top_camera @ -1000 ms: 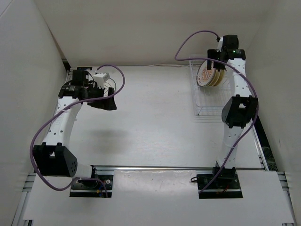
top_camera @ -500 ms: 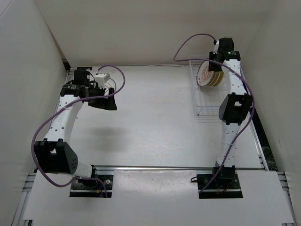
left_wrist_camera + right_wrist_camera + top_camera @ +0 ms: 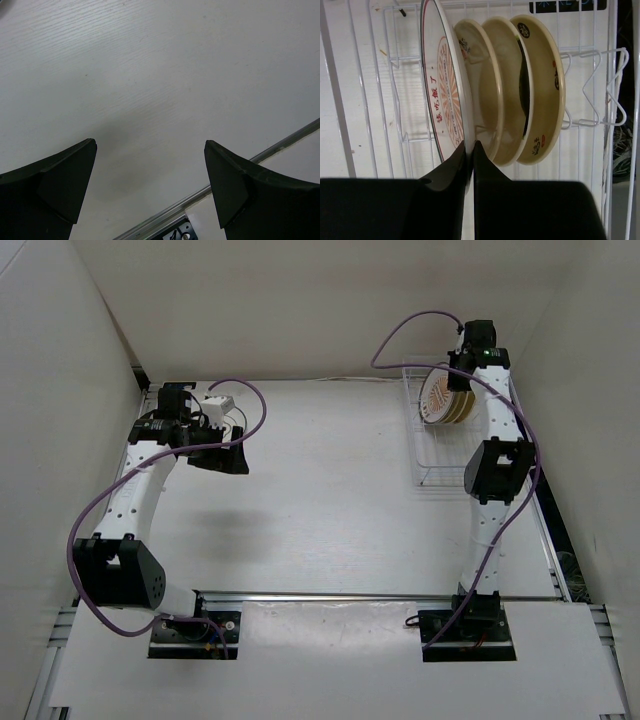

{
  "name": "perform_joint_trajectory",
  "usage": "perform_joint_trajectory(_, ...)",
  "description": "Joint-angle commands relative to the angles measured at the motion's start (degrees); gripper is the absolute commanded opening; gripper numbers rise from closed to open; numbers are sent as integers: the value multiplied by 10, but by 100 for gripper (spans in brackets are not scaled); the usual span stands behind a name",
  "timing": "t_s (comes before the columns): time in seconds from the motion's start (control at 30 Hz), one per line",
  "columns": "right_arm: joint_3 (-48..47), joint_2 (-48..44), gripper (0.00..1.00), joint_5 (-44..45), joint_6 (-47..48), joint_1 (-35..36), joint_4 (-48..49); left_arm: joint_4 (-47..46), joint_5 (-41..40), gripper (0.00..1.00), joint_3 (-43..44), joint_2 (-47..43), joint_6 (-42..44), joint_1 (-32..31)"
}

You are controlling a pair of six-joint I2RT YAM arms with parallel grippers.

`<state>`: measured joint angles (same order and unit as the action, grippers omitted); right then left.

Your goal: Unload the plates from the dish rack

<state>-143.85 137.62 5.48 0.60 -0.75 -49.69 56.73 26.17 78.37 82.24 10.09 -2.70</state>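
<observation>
Sunburst plate (image 3: 445, 95) standing on edge beside cream plates (image 3: 540, 85) in the white wire dish rack (image 3: 430, 455), at the far right of the table (image 3: 330, 470), right end effector (image 3: 470, 150) pinching the sunburst plate's rim, left end effector (image 3: 150, 146) spread wide over the table's left side.

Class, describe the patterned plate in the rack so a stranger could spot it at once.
Find the wire dish rack at the table's far right corner, with plates standing on edge. The sunburst plate is the end one nearest the table's middle: white with orange-red rays, while its neighbours are cream-yellow.
</observation>
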Motion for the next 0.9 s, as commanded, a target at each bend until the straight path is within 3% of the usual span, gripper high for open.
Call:
perform_joint_trajectory(0.0,-27,-56,0,27,-2,15,-1,-6,12,100,6,-5,5,1)
perform_joint_trajectory(0.2,0,-130,0,193,-38,39,12,-6,22,100,6,-10,5,1)
perform_joint_trajectory(0.43,54,-214,0,303,-31,51,30,-11,27,100,0,-34,0,1)
perform_joint_trajectory(0.53,104,-264,0,315,-24,57,30,-28,11,100,-5,-40,-47,1)
perform_joint_trajectory(0.57,120,-293,0,298,-31,57,30,-34,5,100,-5,-40,-60,1)
perform_joint_trajectory(0.63,178,-325,0,148,-52,57,-3,-40,10,100,1,-40,-96,1)
perform_joint_trajectory(0.7,227,-369,0,-41,-68,50,-29,-45,62,100,14,-32,-128,1)
perform_joint_trajectory(0.73,295,-396,0,-203,-78,50,-36,-45,90,100,14,-21,-139,1)
perform_joint_trajectory(0.87,426,-440,0,-405,-72,87,-42,-68,234,100,1,21,-187,1)
